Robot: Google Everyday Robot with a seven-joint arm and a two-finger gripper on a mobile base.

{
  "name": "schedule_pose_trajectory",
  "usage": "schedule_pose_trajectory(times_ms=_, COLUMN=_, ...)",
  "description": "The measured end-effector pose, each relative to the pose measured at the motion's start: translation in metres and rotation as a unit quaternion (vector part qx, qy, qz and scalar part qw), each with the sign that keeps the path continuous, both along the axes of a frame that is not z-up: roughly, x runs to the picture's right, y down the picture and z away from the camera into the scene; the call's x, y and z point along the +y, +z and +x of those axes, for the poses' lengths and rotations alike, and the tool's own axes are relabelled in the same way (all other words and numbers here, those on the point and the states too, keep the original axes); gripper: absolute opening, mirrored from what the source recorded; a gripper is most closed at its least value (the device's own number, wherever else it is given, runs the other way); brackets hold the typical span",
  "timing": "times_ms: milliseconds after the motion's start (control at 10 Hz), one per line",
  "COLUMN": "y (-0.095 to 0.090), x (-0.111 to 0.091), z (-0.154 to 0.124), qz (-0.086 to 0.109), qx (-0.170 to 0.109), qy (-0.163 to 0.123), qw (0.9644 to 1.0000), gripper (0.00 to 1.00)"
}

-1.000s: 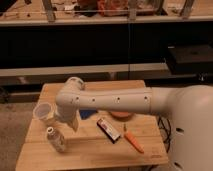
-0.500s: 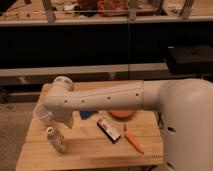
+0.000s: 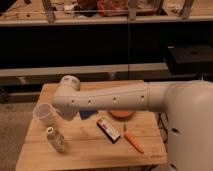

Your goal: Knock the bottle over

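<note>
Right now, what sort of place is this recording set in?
Probably a lab or workshop: a wooden table holds test props, the bottle, a cup and a carrot, with cluttered shelves behind. The gripper is hidden behind the arm.

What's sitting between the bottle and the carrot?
In the camera view, a dark packet lies between bottle and carrot. The jaws are out of sight behind the arm.

The arm (image 3: 107,99) is plain white, and the gripper, at its far end near the cup, is hidden from sight. The bottle (image 3: 56,139) is translucent whitish with a pale cap. The cup (image 3: 44,114) is translucent and pale. The table (image 3: 90,147) is light wood. The carrot (image 3: 133,142) is orange. The plate (image 3: 122,114) is orange. The small box (image 3: 108,129) is dark with a red and white label.
</note>
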State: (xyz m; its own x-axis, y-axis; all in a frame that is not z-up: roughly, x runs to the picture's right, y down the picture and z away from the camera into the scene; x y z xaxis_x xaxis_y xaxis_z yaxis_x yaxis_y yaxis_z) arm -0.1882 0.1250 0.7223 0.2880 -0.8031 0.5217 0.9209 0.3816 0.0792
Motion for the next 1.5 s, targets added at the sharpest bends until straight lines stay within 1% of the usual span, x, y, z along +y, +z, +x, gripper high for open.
schedule_pose_trajectory(times_ms=200, y=0.006, x=-0.010, z=0.013, qz=0.006, qx=0.010, qy=0.012, qw=0.9999, gripper=0.00)
schedule_pose_trajectory(times_ms=300, y=0.006, x=-0.016, z=0.017, qz=0.008, qx=0.015, qy=0.016, qw=0.9997, gripper=0.00)
schedule_pose_trajectory(times_ms=400, y=0.007, x=-0.018, z=0.020, qz=0.008, qx=0.020, qy=0.021, qw=0.9995, gripper=0.00)
schedule_pose_trajectory(times_ms=500, y=0.010, x=-0.017, z=0.021, qz=0.003, qx=0.024, qy=0.028, qw=0.9993, gripper=0.00)
schedule_pose_trajectory(times_ms=600, y=0.014, x=-0.010, z=0.019, qz=-0.006, qx=0.022, qy=0.032, qw=0.9992, gripper=0.00)
schedule_pose_trajectory(times_ms=700, y=0.019, x=-0.002, z=0.014, qz=-0.015, qx=0.020, qy=0.033, qw=0.9991, gripper=0.00)
schedule_pose_trajectory(times_ms=800, y=0.023, x=0.007, z=0.005, qz=-0.028, qx=0.015, qy=0.031, qw=0.9990, gripper=0.00)
schedule_pose_trajectory(times_ms=900, y=0.025, x=0.020, z=-0.014, qz=-0.049, qx=0.013, qy=0.017, qw=0.9986, gripper=0.00)
schedule_pose_trajectory(times_ms=1100, y=0.021, x=0.042, z=-0.055, qz=-0.079, qx=0.014, qy=-0.022, qw=0.9966, gripper=0.00)
schedule_pose_trajectory(times_ms=1200, y=0.010, x=0.054, z=-0.083, qz=-0.090, qx=0.010, qy=-0.056, qw=0.9943, gripper=0.00)
schedule_pose_trajectory(times_ms=1300, y=-0.005, x=0.064, z=-0.107, qz=-0.098, qx=0.007, qy=-0.087, qw=0.9913, gripper=0.00)
schedule_pose_trajectory(times_ms=1400, y=-0.023, x=0.075, z=-0.129, qz=-0.106, qx=0.003, qy=-0.113, qw=0.9880, gripper=0.00)
schedule_pose_trajectory(times_ms=1500, y=-0.052, x=0.090, z=-0.152, qz=-0.114, qx=0.003, qy=-0.135, qw=0.9841, gripper=0.00)
